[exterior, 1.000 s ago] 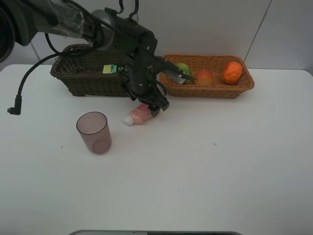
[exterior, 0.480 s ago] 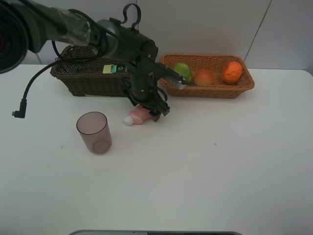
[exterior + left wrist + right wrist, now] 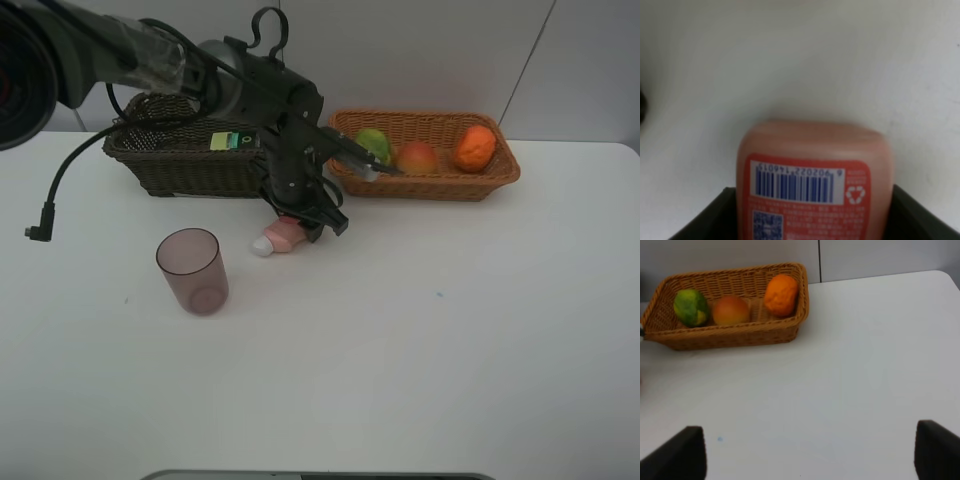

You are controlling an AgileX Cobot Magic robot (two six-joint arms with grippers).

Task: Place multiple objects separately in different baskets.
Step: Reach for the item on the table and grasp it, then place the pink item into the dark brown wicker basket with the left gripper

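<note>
From above, the white-capped small pink bottle point(image 3: 283, 236) lies sideways on the table point(image 3: 450, 350) by the dark basket point(image 3: 170, 165), under the left gripper point(image 3: 308, 226). The left wrist view shows its barcoded label between both fingers point(image 3: 715, 220); whether they pinch it is unclear. In the right wrist view, the right gripper point(image 3: 812, 447) is spread wide, holding nothing.

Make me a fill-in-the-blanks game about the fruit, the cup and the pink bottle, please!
1. Counting the orange, the light orange-tan basket holds ____ fruits.
2. The mauve cup stands ____ on the table.
3. The pink bottle lies on its ____ within the left end effector.
4. The right end effector is ____ and holds nothing.

Missing words: three, upright, side, open.
</note>
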